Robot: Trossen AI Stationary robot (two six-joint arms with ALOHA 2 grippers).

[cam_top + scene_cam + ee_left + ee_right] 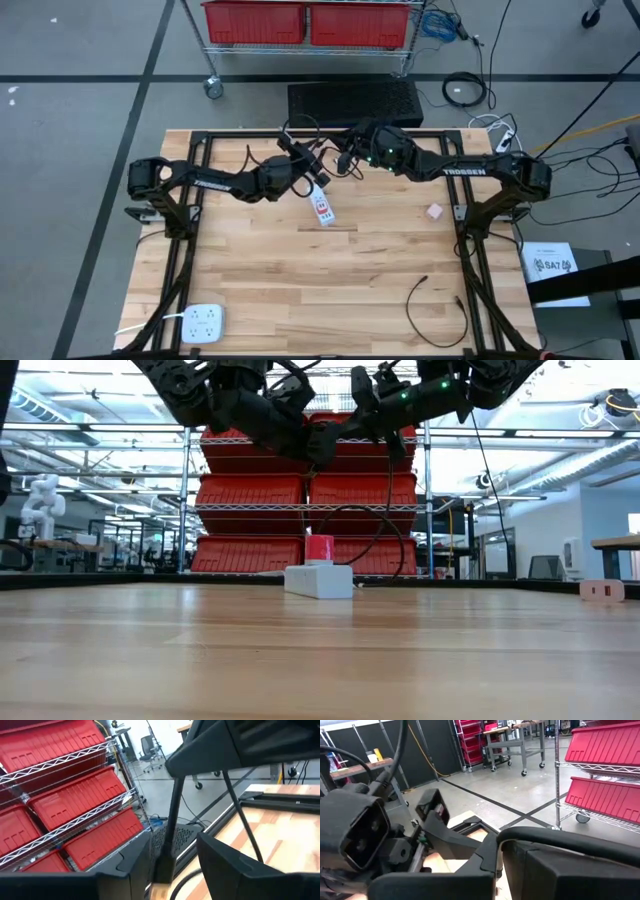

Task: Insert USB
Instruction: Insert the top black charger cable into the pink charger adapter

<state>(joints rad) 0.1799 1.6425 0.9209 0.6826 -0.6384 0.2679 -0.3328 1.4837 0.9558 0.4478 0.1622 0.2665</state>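
Observation:
A white power strip with a red charger block on it lies flat on the wooden table, just near of both grippers. Above it the two arms meet. My right gripper [345, 160] [500, 850] is shut on a black USB cable [560, 840]. In the left wrist view that cable [172, 815] runs down from the right gripper into the gap of my left gripper [318, 170] [175, 855], which is open with a finger on either side of it. Whether the left fingers touch the cable I cannot tell. The plug's tip is hidden. My right gripper pinches the black cable [506, 836] between its two shut fingers, which point level toward the table's left. The cable is lifted clear of the table. One part bends away to the side, and the other runs down toward the left gripper.
A second black cable [435, 310] lies loose at the near right. A white power strip [203, 322] sits at the near left corner. A small pink block [434, 211] [601, 590] rests at the right. A rack of red bins [305, 22] stands beyond the far edge.

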